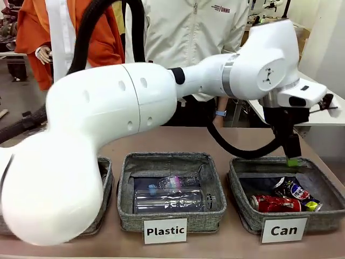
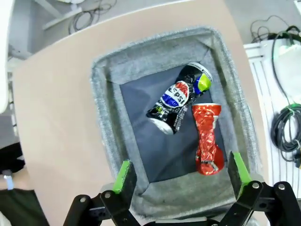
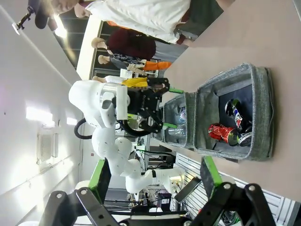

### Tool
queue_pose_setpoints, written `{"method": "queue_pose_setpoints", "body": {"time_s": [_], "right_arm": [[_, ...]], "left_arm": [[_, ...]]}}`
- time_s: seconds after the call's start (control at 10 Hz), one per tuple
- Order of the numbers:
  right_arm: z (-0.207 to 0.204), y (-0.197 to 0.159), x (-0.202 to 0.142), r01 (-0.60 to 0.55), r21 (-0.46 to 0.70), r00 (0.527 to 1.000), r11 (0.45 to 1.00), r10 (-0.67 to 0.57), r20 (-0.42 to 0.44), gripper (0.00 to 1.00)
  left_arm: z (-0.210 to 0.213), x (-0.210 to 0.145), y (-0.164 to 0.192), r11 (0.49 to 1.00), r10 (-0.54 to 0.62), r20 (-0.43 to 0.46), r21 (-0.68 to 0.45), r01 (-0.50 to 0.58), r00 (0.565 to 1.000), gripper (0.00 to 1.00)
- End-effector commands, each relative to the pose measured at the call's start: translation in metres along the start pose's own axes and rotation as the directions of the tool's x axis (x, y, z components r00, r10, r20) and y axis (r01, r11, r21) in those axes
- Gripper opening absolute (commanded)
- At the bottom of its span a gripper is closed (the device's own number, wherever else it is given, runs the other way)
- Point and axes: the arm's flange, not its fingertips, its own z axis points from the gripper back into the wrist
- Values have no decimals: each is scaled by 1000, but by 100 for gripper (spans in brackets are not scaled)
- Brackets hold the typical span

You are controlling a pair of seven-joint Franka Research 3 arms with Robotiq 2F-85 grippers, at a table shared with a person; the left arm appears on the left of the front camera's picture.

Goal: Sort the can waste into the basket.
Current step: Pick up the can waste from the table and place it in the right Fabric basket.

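Brown tabletop [image 1: 226, 141] carrying a row of grey fabric baskets, with a person in a pale jacket [image 1: 188, 27] standing at the far side. Both pieces of can waste lie inside the basket labelled "Can" [image 1: 323, 216], at the right end of the row: the red can [image 1: 275, 204] near the front wall, the dark can [image 1: 294, 190] just behind it, the two touching. Seen from the left wrist, the dark can [image 2: 178, 103] leans against the red can [image 2: 207, 139] on the dark lining. Left gripper [image 1: 292, 161] hangs above the far rim of this basket, released, jaws spread wide with nothing between the green pads [image 2: 124, 174]. Middle basket labelled "Plastic" [image 1: 126, 208] holds clear plastic bottles [image 1: 170, 197]. Right gripper [image 3: 155, 176] stands off at the side, likewise released and empty.
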Motion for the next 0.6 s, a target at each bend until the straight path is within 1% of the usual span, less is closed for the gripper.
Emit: {"method": "queue_pose_setpoints", "body": {"time_s": [0.0,0.1,0.2,0.3,0.4,0.5], "right_arm": [[0,0,0,0,0,1000,1000,0,0,100],[-25,6,2,-35,-1,999,999,35,-23,100],[-58,15,5,-67,26,993,997,69,-97,100],[-96,25,7,-88,23,981,996,91,-169,100],[-137,35,10,-110,10,963,994,109,-248,100],[-170,44,6,-123,2,943,992,117,-312,100]], "left_arm": [[50,-43,-15,985,84,43,-152,-77,996,100],[80,-69,-15,973,164,68,-177,-150,984,100],[105,-98,-23,958,221,86,-203,-200,971,100],[117,-126,-37,941,279,42,-212,-264,959,100],[123,-161,-58,899,332,-33,-293,-327,943,100],[133,-195,-78,871,426,-64,-243,-428,903,100]]}}
